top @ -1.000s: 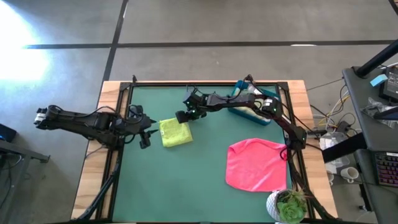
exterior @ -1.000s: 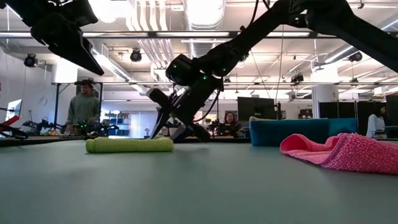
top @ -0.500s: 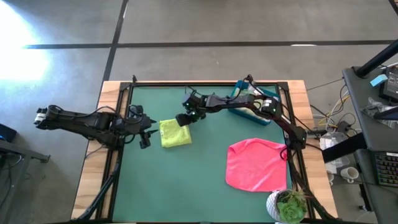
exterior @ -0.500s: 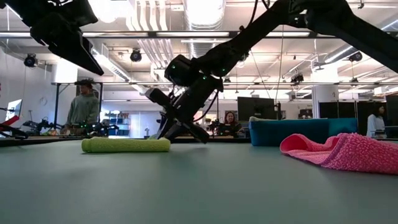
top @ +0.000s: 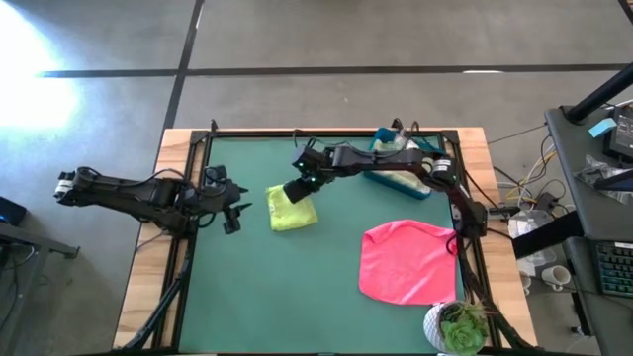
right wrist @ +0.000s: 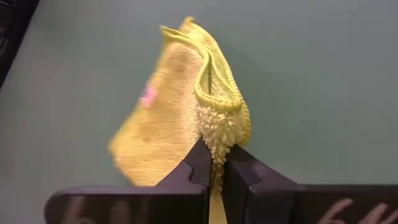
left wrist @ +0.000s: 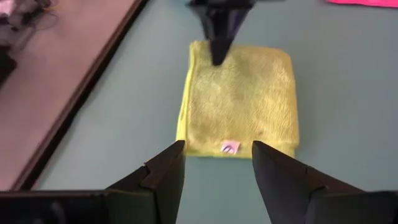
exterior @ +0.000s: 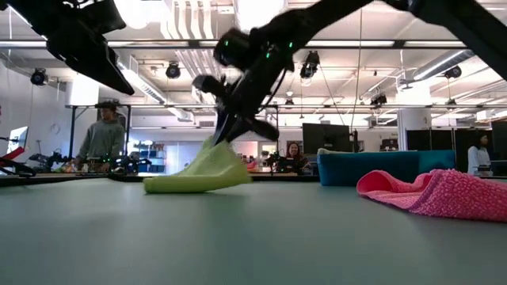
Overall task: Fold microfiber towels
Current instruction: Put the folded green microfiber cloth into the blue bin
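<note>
Right gripper (top: 300, 188) pinches the far edge of the folded yellow towel (top: 293, 211) mid-table, lifting it; the layers could slip and unfold. Left gripper (top: 235, 212) waits open, left.

Yellow towel (top: 293, 210) folded into a thick rectangle, one edge pinched up off the tabletop (top: 297, 297), the opposite edge resting down, so it slopes like a ramp; a small pale tag (left wrist: 229, 147) shows on its low end; pink towel (top: 407, 261) lies spread and rumpled, well apart on the right side.
</note>
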